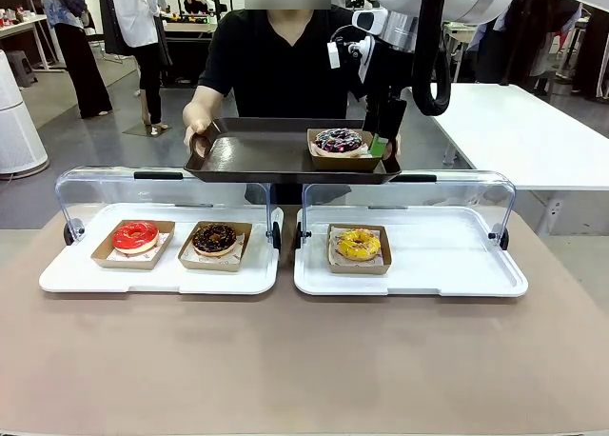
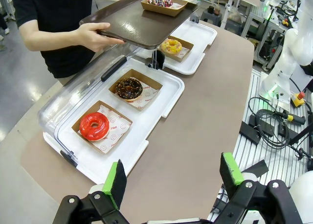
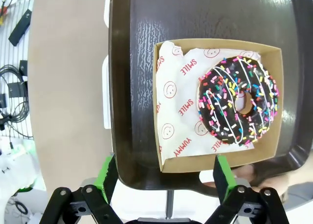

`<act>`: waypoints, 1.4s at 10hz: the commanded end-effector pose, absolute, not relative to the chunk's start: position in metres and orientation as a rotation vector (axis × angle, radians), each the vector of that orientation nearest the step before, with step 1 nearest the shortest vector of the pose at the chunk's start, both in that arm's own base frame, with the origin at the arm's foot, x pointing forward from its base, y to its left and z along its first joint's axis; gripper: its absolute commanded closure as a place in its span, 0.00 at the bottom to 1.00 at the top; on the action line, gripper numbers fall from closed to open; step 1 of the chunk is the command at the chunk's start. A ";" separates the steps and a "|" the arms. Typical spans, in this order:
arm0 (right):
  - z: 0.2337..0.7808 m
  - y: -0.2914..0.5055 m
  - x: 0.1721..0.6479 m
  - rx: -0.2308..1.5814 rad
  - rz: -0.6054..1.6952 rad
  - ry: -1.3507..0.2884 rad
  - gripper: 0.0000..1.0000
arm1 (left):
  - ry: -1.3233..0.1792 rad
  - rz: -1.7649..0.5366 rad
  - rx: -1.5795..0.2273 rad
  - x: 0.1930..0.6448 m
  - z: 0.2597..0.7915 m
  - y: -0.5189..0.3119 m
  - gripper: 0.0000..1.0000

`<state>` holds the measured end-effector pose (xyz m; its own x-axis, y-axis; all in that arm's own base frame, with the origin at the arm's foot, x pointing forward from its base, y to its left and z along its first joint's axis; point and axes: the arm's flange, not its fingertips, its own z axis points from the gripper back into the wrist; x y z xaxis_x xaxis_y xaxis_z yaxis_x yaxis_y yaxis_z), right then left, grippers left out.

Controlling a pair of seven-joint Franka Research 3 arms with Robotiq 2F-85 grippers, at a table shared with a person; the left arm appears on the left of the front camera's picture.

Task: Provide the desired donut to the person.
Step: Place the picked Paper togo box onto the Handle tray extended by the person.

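The person (image 1: 276,65) in a black T-shirt stands across the table and holds out a dark tray (image 1: 257,158) with both hands. On it sits a cardboard box with a chocolate donut with coloured sprinkles (image 1: 338,140) (image 3: 238,101) (image 2: 160,0). My right gripper (image 1: 381,139) (image 3: 166,168) hangs open just above the tray's right part, at the edge of that box, and its green pads hold nothing. My left gripper (image 2: 173,177) is open and stays back over the near left of the table.
Two white trays with raised clear lids lie on the brown table. The left tray (image 1: 57,276) holds a red-glazed donut (image 1: 135,235) and a chocolate donut (image 1: 215,238). The right tray (image 1: 457,260) holds a yellow donut (image 1: 358,243). A white table (image 1: 523,131) stands at the back right.
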<state>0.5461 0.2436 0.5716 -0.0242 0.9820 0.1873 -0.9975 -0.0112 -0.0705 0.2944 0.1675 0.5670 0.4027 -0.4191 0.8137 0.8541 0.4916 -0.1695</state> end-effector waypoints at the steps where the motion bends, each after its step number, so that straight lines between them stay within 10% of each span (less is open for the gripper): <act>1: 0.573 0.241 0.546 0.075 1.587 -0.192 0.00 | -0.801 -0.890 -0.644 0.294 0.566 0.169 0.00; 14: 0.569 0.019 0.389 -0.040 1.453 -0.182 0.00 | -0.801 -0.890 -0.644 0.294 0.566 0.169 0.00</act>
<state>0.3873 0.0119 0.5701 0.1288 0.9865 0.1012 -0.9848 0.1392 -0.1038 0.2945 0.1682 0.5666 0.4055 -0.4189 0.8125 0.8528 0.4933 -0.1713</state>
